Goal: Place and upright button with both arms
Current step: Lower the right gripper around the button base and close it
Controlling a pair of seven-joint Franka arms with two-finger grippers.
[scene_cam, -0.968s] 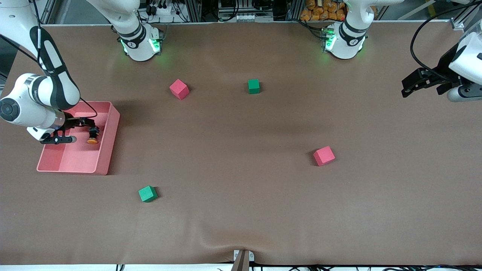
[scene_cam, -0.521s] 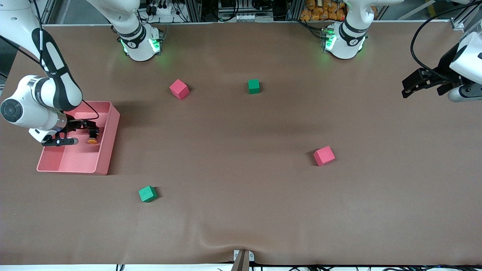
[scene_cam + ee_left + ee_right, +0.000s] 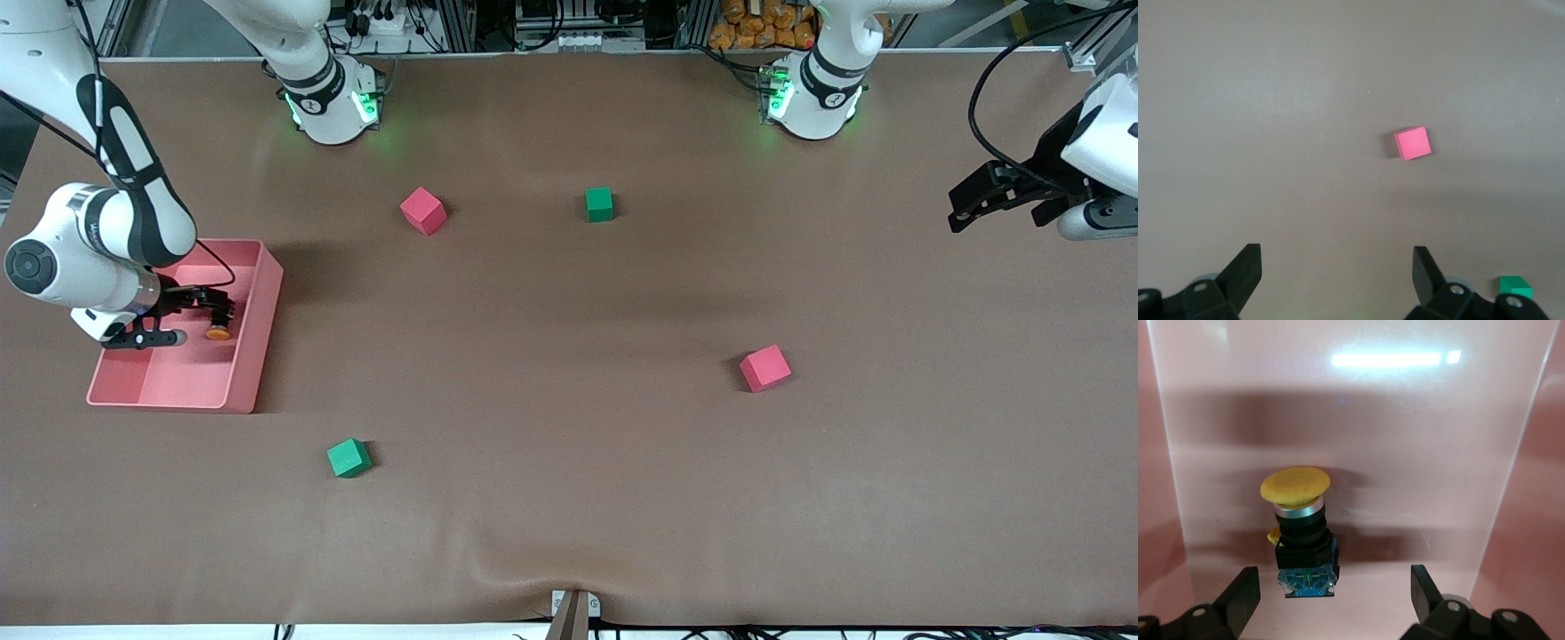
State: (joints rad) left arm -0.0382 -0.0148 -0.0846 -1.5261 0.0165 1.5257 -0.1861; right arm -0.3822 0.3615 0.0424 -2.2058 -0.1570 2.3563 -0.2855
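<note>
Right claw [image 3: 206,307] lower onto button [image 3: 217,332]

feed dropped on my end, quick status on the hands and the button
Right hand open, low in the pink bin, straddling the button. Button lying on the bin floor, not gripped. Left hand open, waiting over bare table. Nothing in the way.

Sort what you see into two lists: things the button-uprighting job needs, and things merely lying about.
Job:
- button, in the pink tray
- right gripper, open over it
- left gripper, open, waiting

Lying about:
- two red cubes
- two green cubes
</note>
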